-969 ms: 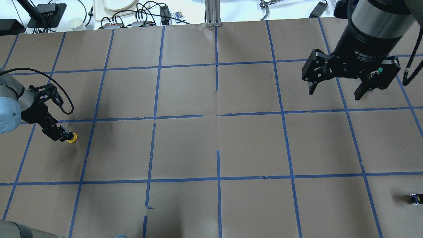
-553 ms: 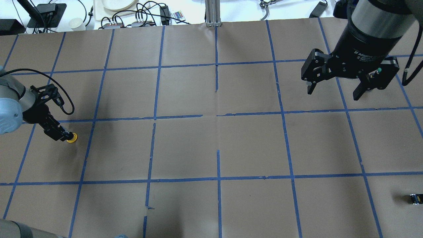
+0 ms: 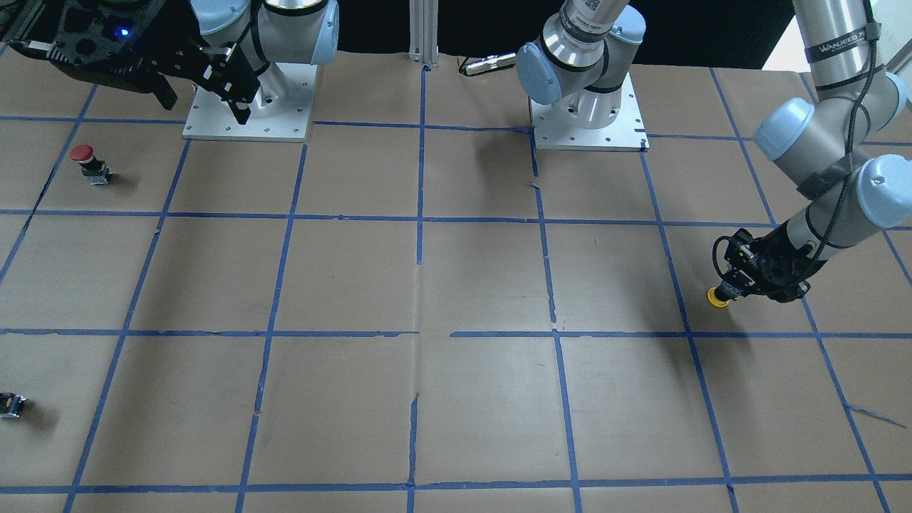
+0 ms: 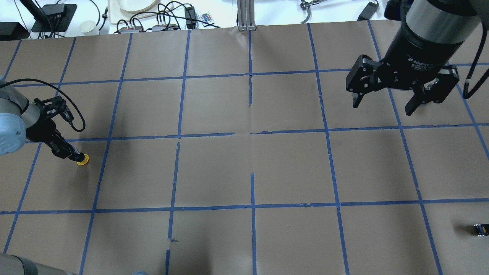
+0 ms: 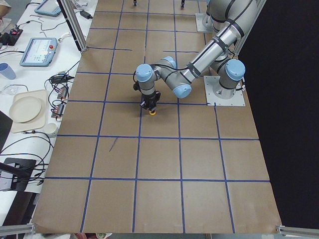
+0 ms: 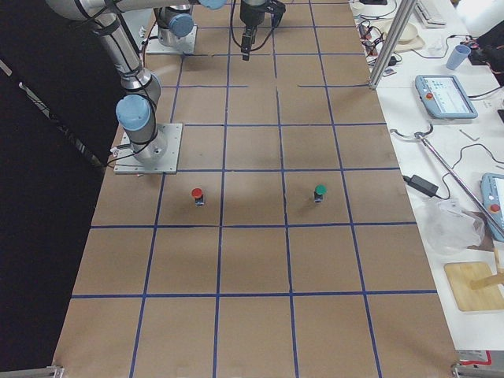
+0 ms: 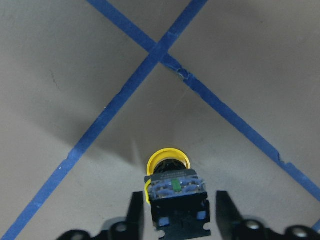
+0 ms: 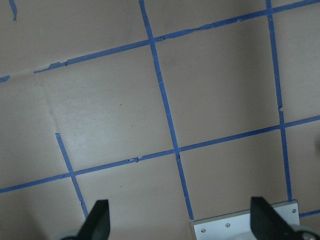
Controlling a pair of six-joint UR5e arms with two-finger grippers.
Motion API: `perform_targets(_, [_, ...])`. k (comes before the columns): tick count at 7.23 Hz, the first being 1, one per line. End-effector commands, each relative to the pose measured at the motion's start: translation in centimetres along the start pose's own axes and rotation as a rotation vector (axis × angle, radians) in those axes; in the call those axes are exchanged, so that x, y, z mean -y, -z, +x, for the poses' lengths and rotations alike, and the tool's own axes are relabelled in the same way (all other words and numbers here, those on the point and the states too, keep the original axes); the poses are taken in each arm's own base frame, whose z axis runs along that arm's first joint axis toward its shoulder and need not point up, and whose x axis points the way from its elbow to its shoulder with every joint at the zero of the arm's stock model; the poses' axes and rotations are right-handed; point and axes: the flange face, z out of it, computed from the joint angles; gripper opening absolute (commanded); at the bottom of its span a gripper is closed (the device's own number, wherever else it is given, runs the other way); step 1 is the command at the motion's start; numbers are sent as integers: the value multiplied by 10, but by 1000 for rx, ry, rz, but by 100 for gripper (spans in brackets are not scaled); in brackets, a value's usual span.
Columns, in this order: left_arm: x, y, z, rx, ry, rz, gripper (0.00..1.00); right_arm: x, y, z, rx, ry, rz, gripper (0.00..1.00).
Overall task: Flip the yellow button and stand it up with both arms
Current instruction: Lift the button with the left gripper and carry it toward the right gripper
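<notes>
One yellow button (image 7: 168, 172) between left claw's (image 7: 175, 212) fingers, gripped, right claw (image 4: 384, 100) spread wide, empty.

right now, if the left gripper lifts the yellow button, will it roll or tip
The yellow button is probably light and rigid, since it looks like a small, hard block. Its round cap could let it pivot or roll if nudged, though the squarish body should resist that. Stood on the cap it looks top-heavy, so tipping seems likely.

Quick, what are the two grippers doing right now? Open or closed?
Left gripper: jaws astride the yellow button, closed on it.
Right gripper: open, holding nothing, high over the table.
</notes>
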Motion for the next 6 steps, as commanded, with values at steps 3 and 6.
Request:
perform_targets(3, [10,39,33,-83,58,105,10,1,1,1,22,-7,-5,100])
perform_targets(6, [55,88,117,-420,225,399,6,2,-3,-2,61,-19,-30,100])
